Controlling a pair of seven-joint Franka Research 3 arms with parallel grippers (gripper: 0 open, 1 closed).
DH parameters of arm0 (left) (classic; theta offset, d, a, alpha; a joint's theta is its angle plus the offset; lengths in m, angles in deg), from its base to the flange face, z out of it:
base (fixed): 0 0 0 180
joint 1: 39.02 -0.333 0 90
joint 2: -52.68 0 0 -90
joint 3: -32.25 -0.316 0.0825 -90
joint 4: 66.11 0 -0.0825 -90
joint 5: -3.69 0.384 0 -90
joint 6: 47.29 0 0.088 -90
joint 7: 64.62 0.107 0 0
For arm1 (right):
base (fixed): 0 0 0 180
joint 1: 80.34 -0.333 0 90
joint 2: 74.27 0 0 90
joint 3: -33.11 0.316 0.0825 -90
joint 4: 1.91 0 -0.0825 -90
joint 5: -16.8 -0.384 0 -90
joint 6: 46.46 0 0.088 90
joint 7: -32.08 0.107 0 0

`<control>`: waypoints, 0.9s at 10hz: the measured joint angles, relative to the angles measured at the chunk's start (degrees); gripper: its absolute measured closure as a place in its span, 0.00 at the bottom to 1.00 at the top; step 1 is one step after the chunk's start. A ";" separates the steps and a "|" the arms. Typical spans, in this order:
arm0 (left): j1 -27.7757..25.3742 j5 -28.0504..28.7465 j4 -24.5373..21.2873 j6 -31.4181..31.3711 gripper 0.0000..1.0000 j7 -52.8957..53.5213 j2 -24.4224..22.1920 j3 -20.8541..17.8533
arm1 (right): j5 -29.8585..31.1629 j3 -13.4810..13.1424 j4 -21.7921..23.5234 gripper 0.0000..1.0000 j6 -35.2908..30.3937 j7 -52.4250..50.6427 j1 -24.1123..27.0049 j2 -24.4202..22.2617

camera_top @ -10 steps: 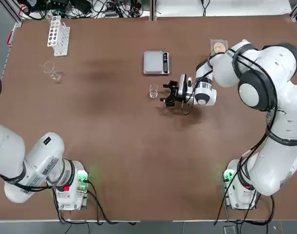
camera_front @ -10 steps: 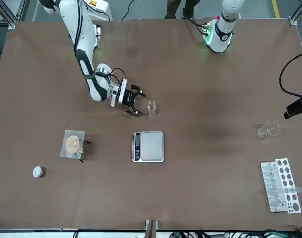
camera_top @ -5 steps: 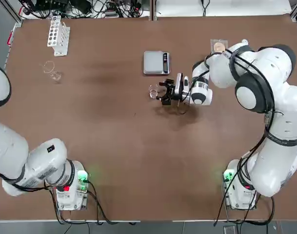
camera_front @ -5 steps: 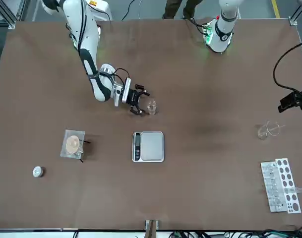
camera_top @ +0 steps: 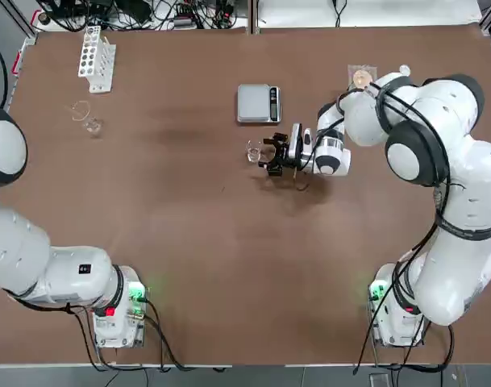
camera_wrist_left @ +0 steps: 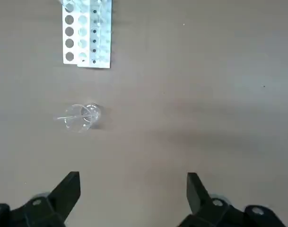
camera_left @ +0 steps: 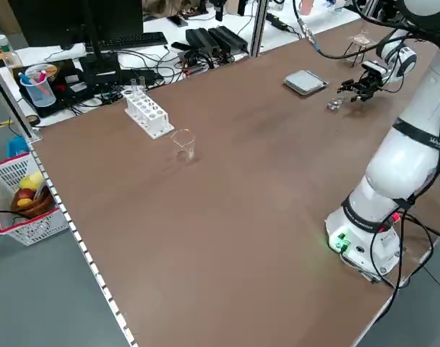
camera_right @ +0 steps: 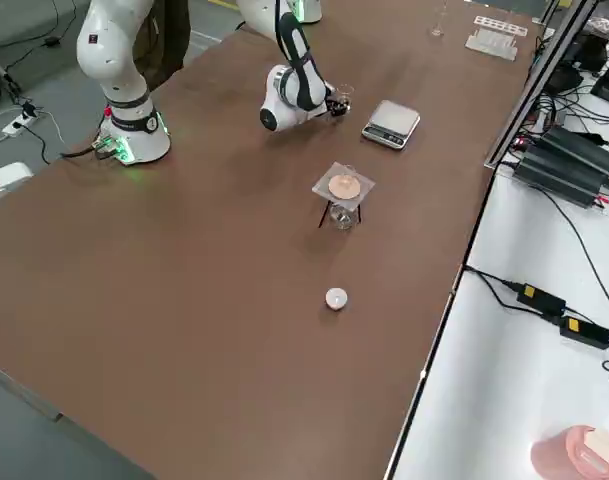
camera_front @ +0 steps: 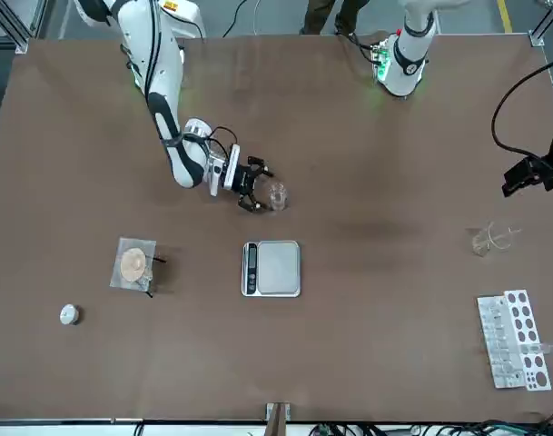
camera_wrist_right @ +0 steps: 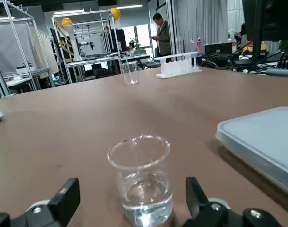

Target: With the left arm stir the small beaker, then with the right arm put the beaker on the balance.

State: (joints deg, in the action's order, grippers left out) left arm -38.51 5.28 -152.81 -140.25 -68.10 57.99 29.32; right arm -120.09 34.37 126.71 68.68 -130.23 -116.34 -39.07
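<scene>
You're lining the right claw (camera_wrist_right: 133,201), fingers apart, level with the small beaker (camera_wrist_right: 144,189), probably for gripping its sides; your left claw (camera_wrist_left: 133,198) is hovering spread.

Top view: right tool (camera_top: 264,154) was right up at the small beaker (camera_top: 253,151), short of the balance (camera_top: 253,104).
Balance sat just beyond the beaker on the brown desk (camera_top: 189,210), dark button strip on its right; larger glass vessel (camera_top: 88,119) and white rack (camera_top: 97,60) stood far left; left arm (camera_top: 72,274) ran out past the left edge, its tool out of view.
</scene>
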 joint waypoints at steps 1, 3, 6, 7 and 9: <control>0.43 -0.96 -0.01 0.39 0.00 0.00 -0.42 -0.81 | -0.17 0.00 -0.03 0.02 0.00 -0.01 -0.41 0.19; 0.35 -2.62 -0.01 1.21 0.00 0.00 -1.64 -1.10 | -0.58 0.00 -0.18 0.02 0.00 -0.05 -1.26 0.32; 0.36 -4.62 -0.33 1.28 0.00 0.27 -1.80 -1.13 | -1.68 -0.02 -1.71 0.02 0.02 -0.27 -1.70 0.69; 0.40 -4.67 -0.40 1.28 0.00 0.67 -1.80 -1.11 | -1.96 -0.03 -2.50 0.03 0.07 -0.28 -1.75 1.05; 0.72 -4.67 -0.40 1.51 0.00 1.20 -1.87 -0.85 | -2.38 -0.03 -3.48 0.03 0.10 -0.29 -2.00 2.00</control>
State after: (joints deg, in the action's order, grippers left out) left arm -37.78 0.61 -153.21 -138.73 -66.90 56.12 28.47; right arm -122.48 34.34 123.23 68.78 -130.52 -118.34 -37.07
